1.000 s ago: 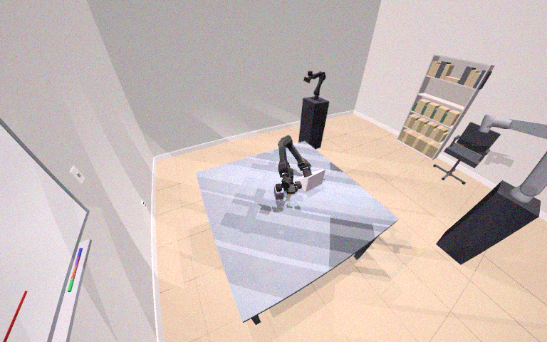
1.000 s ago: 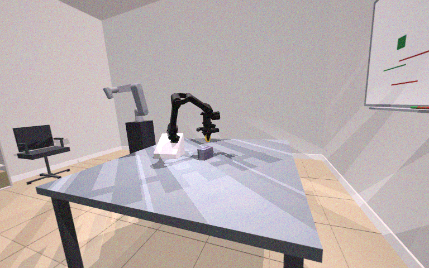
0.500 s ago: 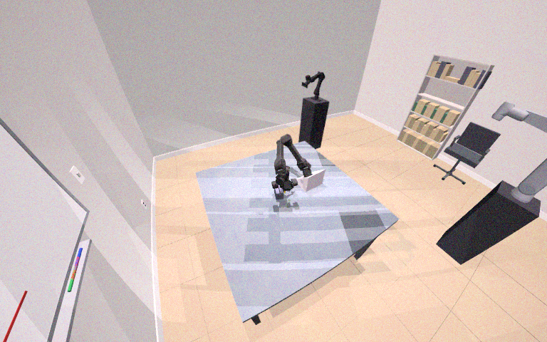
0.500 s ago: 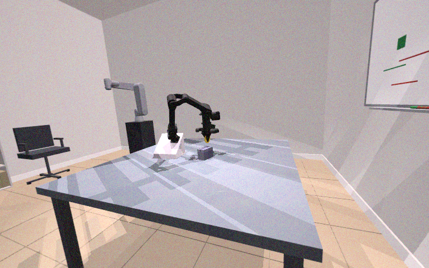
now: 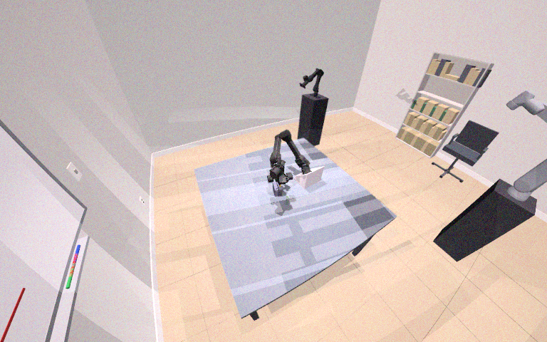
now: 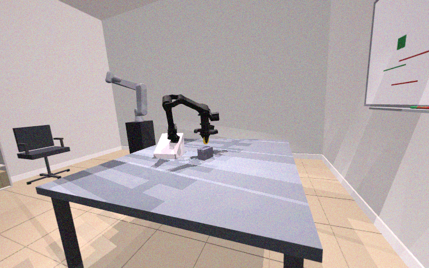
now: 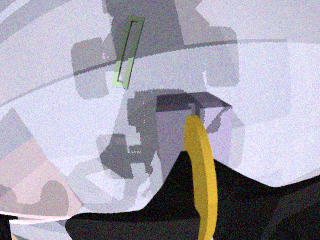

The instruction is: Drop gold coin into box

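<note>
Gripping the gold coin (image 7: 202, 180) edge-on in the gripper (image 6: 205, 137), jaws pressed almost fully together on its two flat faces, with the lower rim of the disc poking out below the fingertips. Hanging well above the table (image 6: 240, 195), so carrying the coin's whole weight in the pinch and nothing else.

Counting the pick-up as done: showing the dark-green holder (image 7: 128, 50) lying apart on the table in the wrist view, its long groove bare and no coin standing in it. Appearing in the top view only as a tiny green fleck just beyond the arm's shadow.

Sitting in the transport-and-align stage now. Hovering over the grey box (image 6: 205, 153), which is resting on the table just beside the arm's white base (image 6: 169, 147); from the exterior view, hanging the coin above the lid with a visible gap of air between coin rim and box. From the wrist view, looking past the coin's far edge at the dark top of the box (image 7: 190, 102), near but possibly not dead centre.

Leaving undone: lining the thin edge of the coin up with the slot, lowering until the rim enters, then letting go. Not making out the slot itself in any view, too small and blurred, so only guessing that the coin's plane is roughly matching its run. Judging the task as perhaps a little past halfway, with the fussiest part ahead.
</note>
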Robot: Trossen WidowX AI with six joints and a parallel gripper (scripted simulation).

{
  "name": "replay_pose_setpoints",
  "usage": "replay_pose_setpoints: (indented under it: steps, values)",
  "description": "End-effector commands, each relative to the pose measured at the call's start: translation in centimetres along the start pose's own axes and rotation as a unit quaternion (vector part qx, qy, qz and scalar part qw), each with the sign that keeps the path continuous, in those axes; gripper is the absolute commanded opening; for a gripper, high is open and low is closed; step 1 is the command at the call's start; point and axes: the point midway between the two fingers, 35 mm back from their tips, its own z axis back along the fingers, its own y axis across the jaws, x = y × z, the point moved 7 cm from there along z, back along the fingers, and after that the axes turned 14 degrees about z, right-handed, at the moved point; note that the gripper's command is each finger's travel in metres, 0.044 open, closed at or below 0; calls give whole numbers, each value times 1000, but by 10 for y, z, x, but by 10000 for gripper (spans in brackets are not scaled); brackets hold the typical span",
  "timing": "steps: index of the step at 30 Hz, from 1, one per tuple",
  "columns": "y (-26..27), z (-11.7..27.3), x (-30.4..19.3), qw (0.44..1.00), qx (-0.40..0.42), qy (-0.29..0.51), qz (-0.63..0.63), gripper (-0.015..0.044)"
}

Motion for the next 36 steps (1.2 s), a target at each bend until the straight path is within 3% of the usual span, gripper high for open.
replay_pose_setpoints:
  steps: [1, 36]
  values:
    - [-1, 1, -12, 1000, -3, 1, -1, 0]
    - [-4, 2, -30, 1000, 0, 4, 0, 0]
